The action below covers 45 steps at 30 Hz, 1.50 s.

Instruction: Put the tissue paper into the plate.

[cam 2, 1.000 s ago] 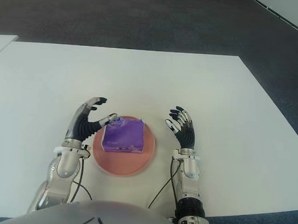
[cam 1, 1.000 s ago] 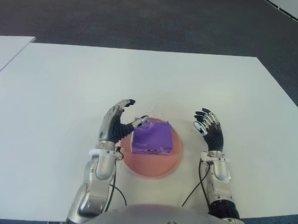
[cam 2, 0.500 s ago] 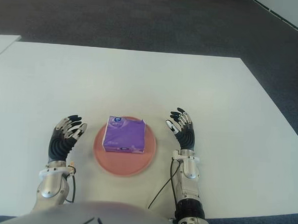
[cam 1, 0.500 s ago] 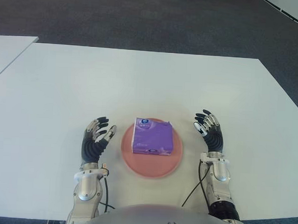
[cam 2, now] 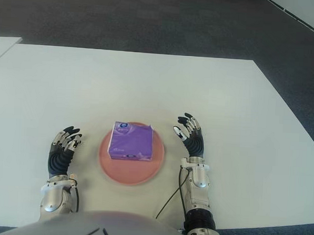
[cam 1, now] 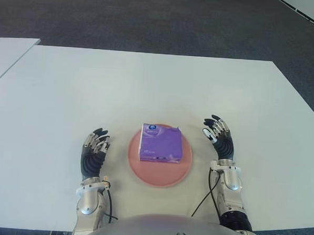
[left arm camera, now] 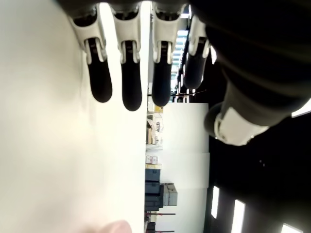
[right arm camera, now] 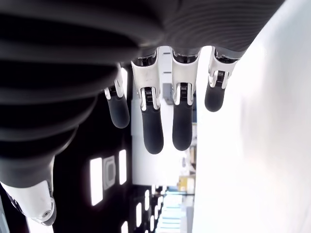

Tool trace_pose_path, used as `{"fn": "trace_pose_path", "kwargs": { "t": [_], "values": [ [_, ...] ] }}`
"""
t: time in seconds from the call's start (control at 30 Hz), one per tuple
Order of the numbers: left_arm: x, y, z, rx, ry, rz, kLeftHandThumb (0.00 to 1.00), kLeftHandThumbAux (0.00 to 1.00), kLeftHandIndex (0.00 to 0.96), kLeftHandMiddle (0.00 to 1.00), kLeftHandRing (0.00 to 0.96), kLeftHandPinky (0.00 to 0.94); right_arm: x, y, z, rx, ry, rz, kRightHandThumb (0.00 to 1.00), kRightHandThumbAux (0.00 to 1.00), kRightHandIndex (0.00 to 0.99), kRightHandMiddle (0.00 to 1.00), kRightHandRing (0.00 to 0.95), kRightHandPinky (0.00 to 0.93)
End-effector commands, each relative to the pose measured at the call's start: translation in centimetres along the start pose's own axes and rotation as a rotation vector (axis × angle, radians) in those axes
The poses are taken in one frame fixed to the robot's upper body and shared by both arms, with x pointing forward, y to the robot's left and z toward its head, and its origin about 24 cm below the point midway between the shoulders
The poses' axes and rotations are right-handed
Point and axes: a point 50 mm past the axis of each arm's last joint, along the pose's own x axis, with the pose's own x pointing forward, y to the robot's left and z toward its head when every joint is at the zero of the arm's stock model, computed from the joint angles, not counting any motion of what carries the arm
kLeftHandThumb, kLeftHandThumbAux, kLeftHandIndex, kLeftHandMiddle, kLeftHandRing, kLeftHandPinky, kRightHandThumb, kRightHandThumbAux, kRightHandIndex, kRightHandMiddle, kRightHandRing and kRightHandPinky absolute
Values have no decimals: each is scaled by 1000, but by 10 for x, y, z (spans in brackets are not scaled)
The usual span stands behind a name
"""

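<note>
Looks pretty much done to me: the tissue pack is in the plate and nobody's holding it. Left hand (cam 1: 93, 152) is just off the plate's left side over the table (cam 1: 53, 96), fingers straight and spread, empty. To its right, the pink plate (cam 1: 157, 176) has the tissue pack (cam 1: 161, 143) lying flat on its far half, a purple square, neat and uncrushed. Right hand (cam 1: 219, 136) shows beside the plate's right edge, also wide and empty.
</note>
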Motion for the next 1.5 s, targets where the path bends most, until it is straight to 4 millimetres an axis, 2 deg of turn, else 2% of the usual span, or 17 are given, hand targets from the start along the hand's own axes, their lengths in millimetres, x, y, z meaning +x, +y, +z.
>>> {"fn": "trace_pose_path", "kwargs": {
  "t": [0.03, 0.4, 0.57, 1.03, 1.27, 1.37, 1.5],
  "values": [
    [-8, -5, -25, -40, 125, 1, 267, 624, 245, 303, 333, 349, -69, 12, -56, 84, 323, -42, 236, 613, 191, 334, 307, 232],
    [-15, -5, -35, -11, 154, 15, 220, 630, 259, 309, 341, 357, -72, 11, -57, 79, 330, -35, 227, 614, 198, 325, 298, 211],
    [-19, -9, -42, 15, 168, 4, 186, 614, 245, 296, 321, 335, -73, 11, -58, 81, 335, -27, 211, 607, 192, 312, 269, 142],
    [-22, -4, -56, 80, 194, -38, 112, 625, 207, 252, 272, 304, -77, 13, -58, 31, 361, -26, 180, 599, 178, 281, 249, 158],
    [-24, -6, -58, 120, 221, -77, 86, 609, 138, 182, 188, 194, -79, 17, -55, 44, 366, -39, 154, 581, 153, 259, 232, 155],
    [-29, -9, -54, 157, 223, -107, 83, 603, 101, 133, 129, 125, -82, 21, -52, 77, 365, -52, 165, 552, 142, 242, 221, 188],
    [-30, -7, -52, 188, 227, -129, 79, 608, 62, 78, 71, 54, -86, 24, -49, 98, 366, -59, 173, 521, 130, 211, 193, 159]
  ]
}}
